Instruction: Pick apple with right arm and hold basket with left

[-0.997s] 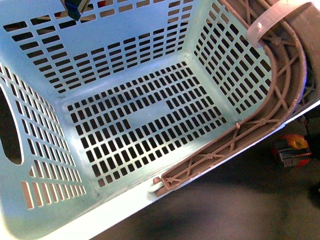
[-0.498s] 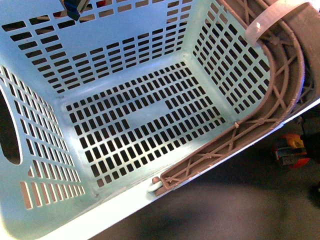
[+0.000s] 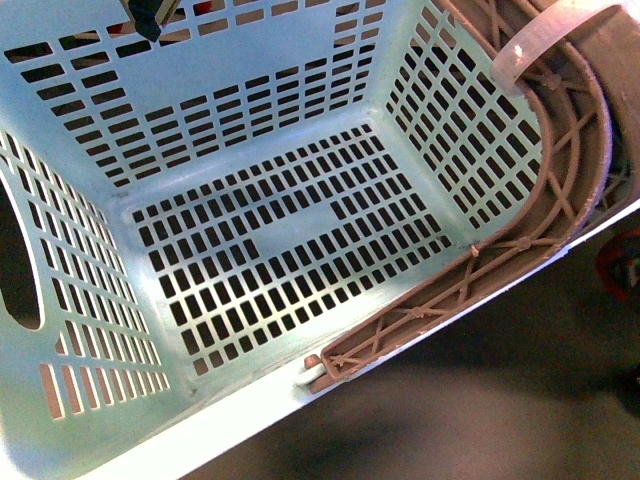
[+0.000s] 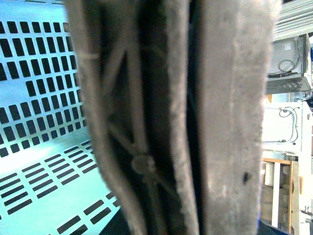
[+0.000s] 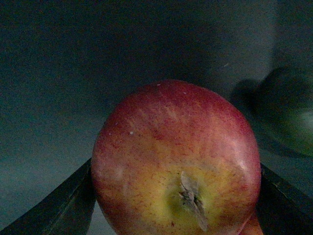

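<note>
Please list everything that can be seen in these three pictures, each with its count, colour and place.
basket: one, pale mint-blue, slotted, fills the front view.
handles: brown-mauve lattice, along the basket's rim at the right of the front view; count unclear.
strap: one, whitish, across the handles.
apple: one, red with a yellow patch around the stem, right wrist view.
green round thing: one, dim, beyond the apple; unidentifiable.
reddish blur: one, right edge of the front view.
right gripper: dark fingers on both sides of the apple, shut on it.
left gripper: cannot be made out.

Right hand [image 5: 173, 203] tight around apple [image 5: 176, 147]
</note>
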